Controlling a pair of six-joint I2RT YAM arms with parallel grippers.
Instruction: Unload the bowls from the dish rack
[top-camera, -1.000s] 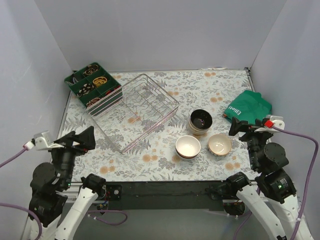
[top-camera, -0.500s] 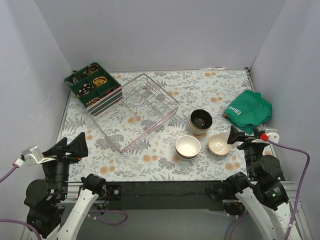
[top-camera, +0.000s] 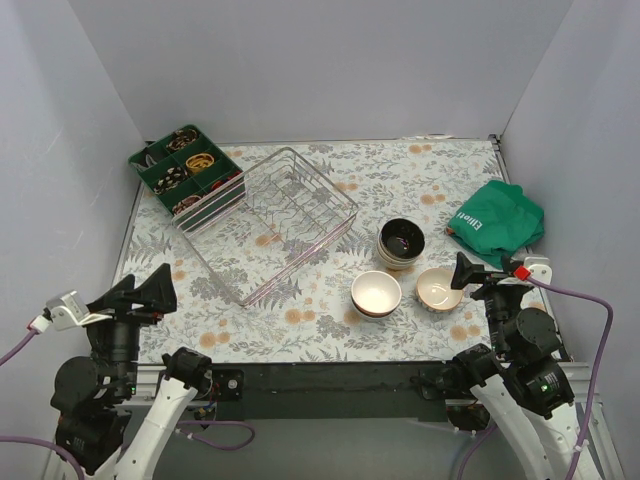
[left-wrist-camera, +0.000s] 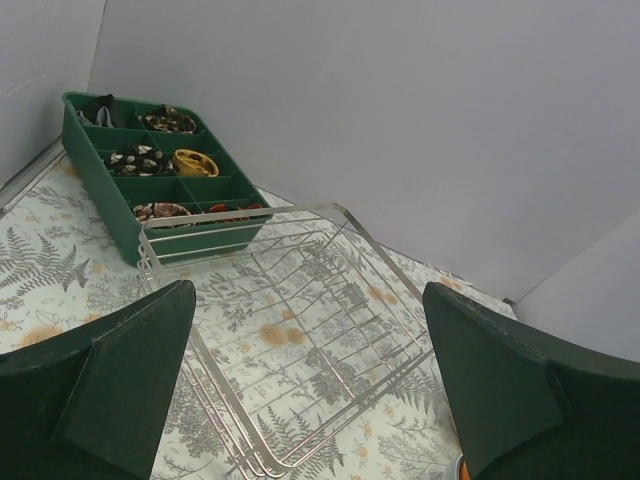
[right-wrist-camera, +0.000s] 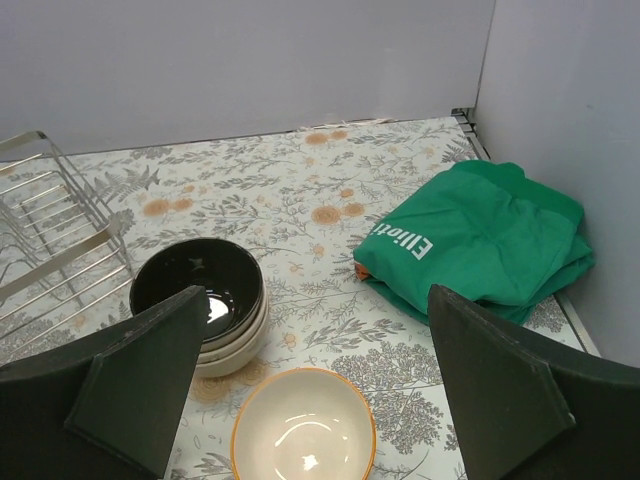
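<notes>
The silver wire dish rack (top-camera: 268, 222) stands at the middle left of the table and holds no bowls; it also shows in the left wrist view (left-wrist-camera: 300, 340). A black bowl stacked on cream bowls (top-camera: 401, 243) stands right of the rack, also in the right wrist view (right-wrist-camera: 200, 300). A white bowl (top-camera: 376, 294) and an orange-rimmed bowl (top-camera: 439, 289) sit nearer; the orange-rimmed bowl (right-wrist-camera: 303, 430) lies below and ahead of my right fingers. My left gripper (top-camera: 135, 292) is open and empty near the front left edge. My right gripper (top-camera: 490, 272) is open and empty near the front right.
A green compartment tray (top-camera: 184, 170) of small items stands at the back left, touching the rack. A folded green cloth (top-camera: 498, 220) lies at the right edge, also in the right wrist view (right-wrist-camera: 480, 240). Grey walls enclose the table.
Both arms have shifted only a little over the last second. The left gripper moved left, the right gripper down. The bowls and rack have not moved.
</notes>
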